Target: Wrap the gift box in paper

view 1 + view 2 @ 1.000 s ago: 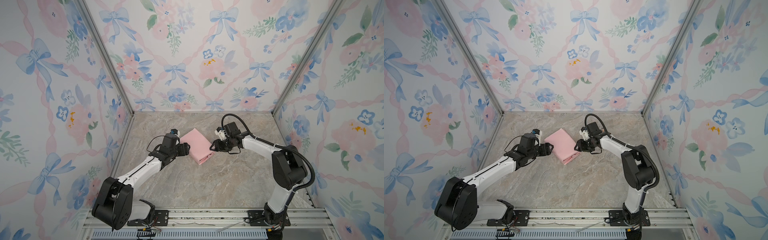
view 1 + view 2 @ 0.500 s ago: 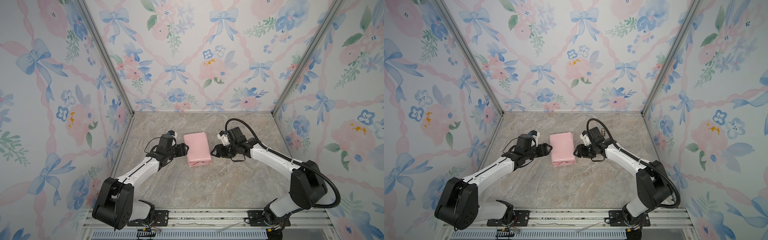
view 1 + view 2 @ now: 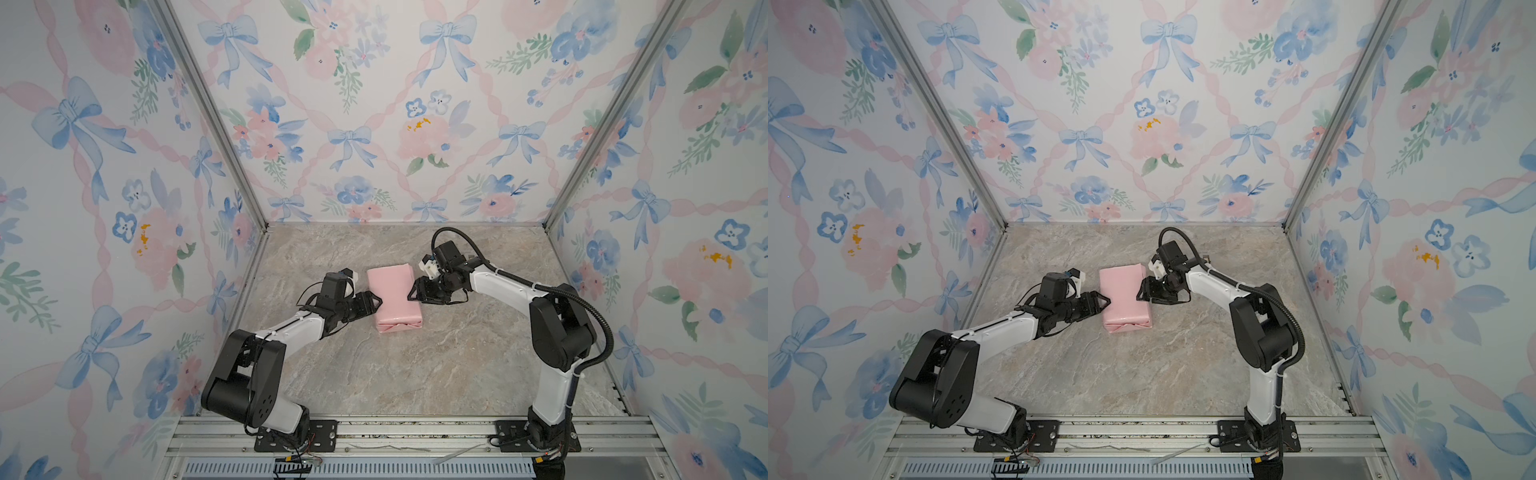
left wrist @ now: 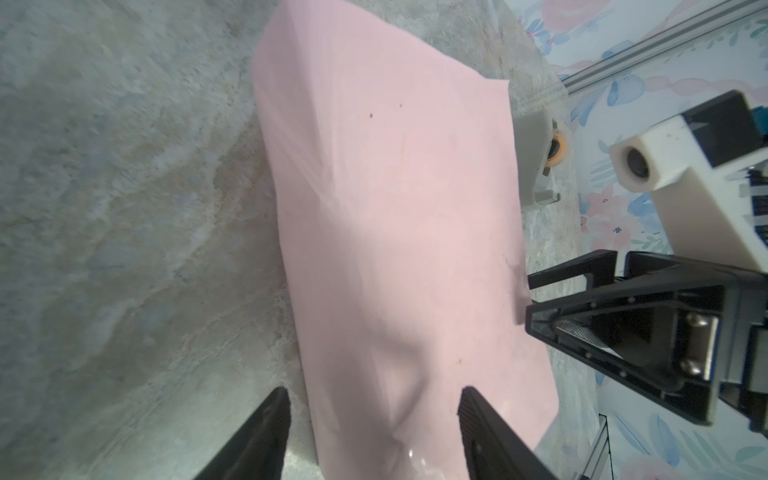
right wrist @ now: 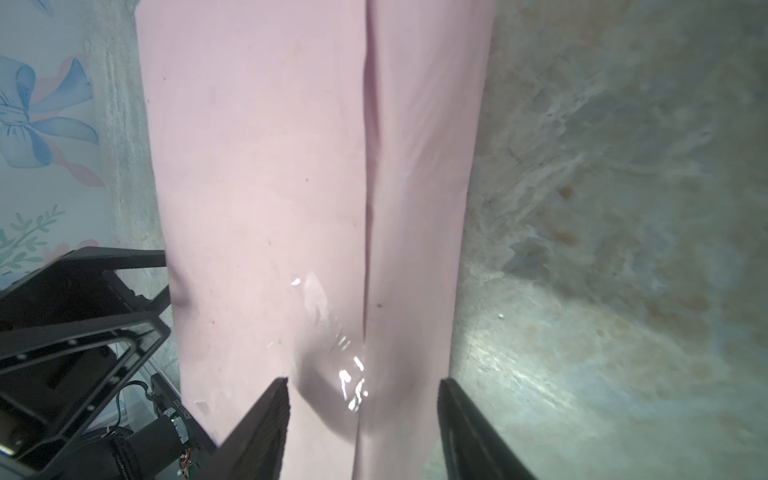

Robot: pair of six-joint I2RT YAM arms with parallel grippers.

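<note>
Gift box itself hidden: fully enclosed in the paper (image 3: 392,295), pale pink side out, so only a flat rectangular parcel shows, lying flat mid-table toward the back wall, long axis running away from the front rail. Overlap seam (image 5: 368,166) runs lengthwise along the upper face; a clear glossy patch, probably tape (image 5: 349,382), bridges it close under the right gripper (image 3: 413,291). Near end (image 3: 399,327) closed with triangular tucks, slightly creased. Paper thin, satin, with soft dents where it spans the box edges. Left gripper (image 3: 376,300) sits at one long side, right gripper at the opposite one, tips at or just over the edges; both sets of jaws stand apart, nothing pinched between them. Judgement: this flanking placement serves to steady or square the parcel; wrapping looks essentially complete. Tabletop (image 3: 415,374) hard, smooth, marble-patterned. Small pale tape dispenser (image 4: 536,153) with orange hub stands just beyond the parcel, beside the right gripper
</note>
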